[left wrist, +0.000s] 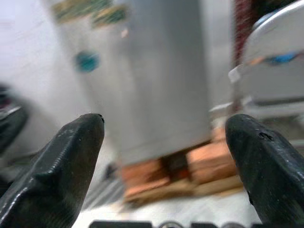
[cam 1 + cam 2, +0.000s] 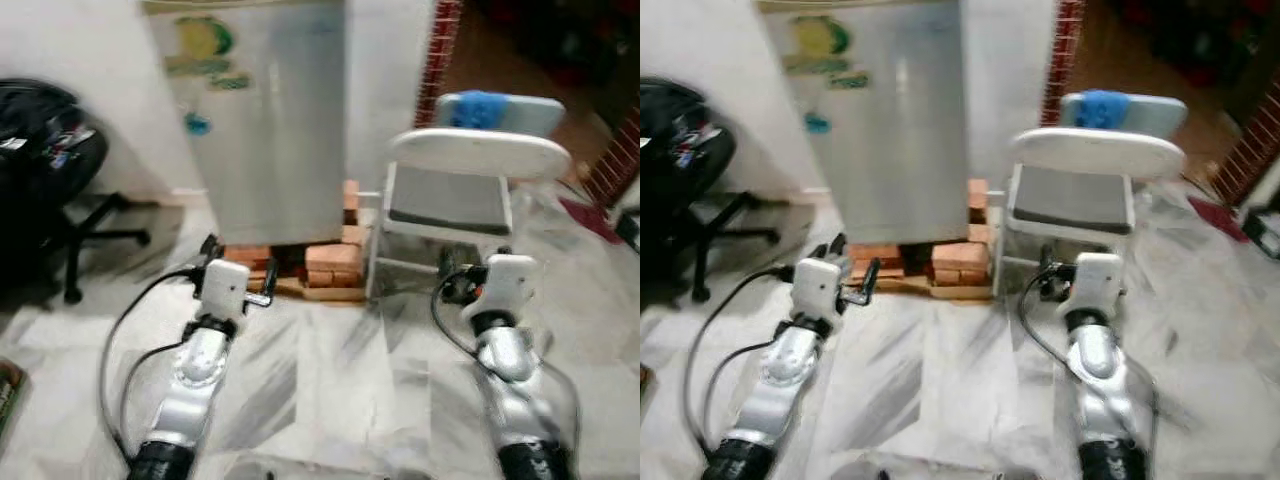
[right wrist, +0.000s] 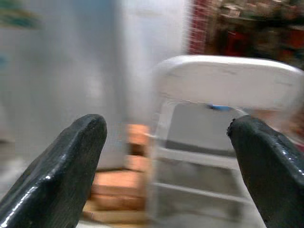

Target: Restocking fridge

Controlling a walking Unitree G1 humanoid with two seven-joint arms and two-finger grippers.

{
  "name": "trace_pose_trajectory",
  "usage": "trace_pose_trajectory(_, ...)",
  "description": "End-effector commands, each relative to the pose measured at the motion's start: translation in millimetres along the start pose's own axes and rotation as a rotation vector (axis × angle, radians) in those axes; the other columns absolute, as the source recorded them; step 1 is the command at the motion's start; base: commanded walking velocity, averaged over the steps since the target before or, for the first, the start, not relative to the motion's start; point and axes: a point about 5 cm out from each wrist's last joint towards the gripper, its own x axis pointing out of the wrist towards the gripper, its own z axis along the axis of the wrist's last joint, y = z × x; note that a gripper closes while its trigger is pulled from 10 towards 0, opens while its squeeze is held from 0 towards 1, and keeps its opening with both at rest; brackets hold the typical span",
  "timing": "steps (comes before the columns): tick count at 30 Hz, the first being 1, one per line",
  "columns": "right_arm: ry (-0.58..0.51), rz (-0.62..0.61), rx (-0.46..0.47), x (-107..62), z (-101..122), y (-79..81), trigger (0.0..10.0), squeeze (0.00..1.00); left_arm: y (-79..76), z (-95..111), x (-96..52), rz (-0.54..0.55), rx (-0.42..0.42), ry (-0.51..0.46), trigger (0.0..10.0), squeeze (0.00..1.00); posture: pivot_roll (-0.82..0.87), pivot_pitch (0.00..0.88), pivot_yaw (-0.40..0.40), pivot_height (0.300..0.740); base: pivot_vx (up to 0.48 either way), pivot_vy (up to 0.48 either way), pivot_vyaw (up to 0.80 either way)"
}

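i found the fridge (image 2: 262, 120) shut, standing on bricks (image 2: 318, 262) against the wall, a white folding chair (image 2: 462, 190) just beside it. my left tool (image 1: 161, 156) and right tool (image 3: 166, 161) were both spread open, empty, raised toward it.

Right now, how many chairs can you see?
3: a white folding chair right of the fridge, another chair with a blue cloth just behind it, and a black office chair at the far left. Others may be hidden.

Head stereo pair: high, looking forward and down at fridge (image 2: 265, 120) and folding chair (image 2: 450, 200). Wrist cameras: low, looking along own black fingers (image 1: 61, 166), sharing fridge, bricks (image 1: 190, 166), chair.
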Motion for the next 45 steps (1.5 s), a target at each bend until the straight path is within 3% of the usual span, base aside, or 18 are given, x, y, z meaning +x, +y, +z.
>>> trace_pose_trajectory(1, 0.011, -0.019, -0.023, -0.5, -2.0, -9.3, 10.0, 0.00, -5.6, 7.0, 4.9, -0.010, -0.024, -0.024, 10.0, 0.00, -0.04, 0.000, 0.055, 0.740, 0.000, 0.480, -0.52)
trace_pose_trajectory(9, -0.021, -0.004, -0.034, 5.0, 5.7, -4.5, 10.0, 0.00, -5.5, 7.8, 5.6, -0.034, -0.037, -0.035, 10.0, 0.00, -0.05, 0.000, 0.079, 0.740, 0.000, 0.480, -0.76)
trace_pose_trajectory(17, 0.000, 0.007, -0.035, -0.8, -1.4, -2.8, 10.0, 0.00, -6.8, 5.5, 6.0, -0.034, -0.092, -0.019, 10.0, 0.00, -0.05, 0.000, 0.056, 0.740, 0.000, 0.460, -0.80)
trace_pose_trajectory(27, 0.029, -0.004, -0.038, -3.6, -9.7, -7.1, 10.0, 0.00, -10.3, -2.9, -0.1, -0.045, -0.100, 0.008, 10.0, 0.00, -0.05, 0.000, 0.044, 0.740, 0.000, 0.447, -0.78)
trace_pose_trajectory(34, 0.030, -0.005, -0.032, -2.6, -9.5, -6.7, 10.0, 0.00, -11.5, -3.9, -1.0, -0.048, -0.110, 0.012, 10.0, 0.00, -0.04, 0.000, 0.036, 0.740, 0.000, 0.446, 0.00)
trace_pose_trajectory(45, 0.063, -0.021, -0.035, -11.8, -18.1, -13.2, 10.0, 0.00, -1.4, -10.2, -11.6, -0.012, -0.105, 0.025, 10.0, 0.00, -0.04, 0.000, 0.029, 0.740, 0.000, 0.446, -0.12)
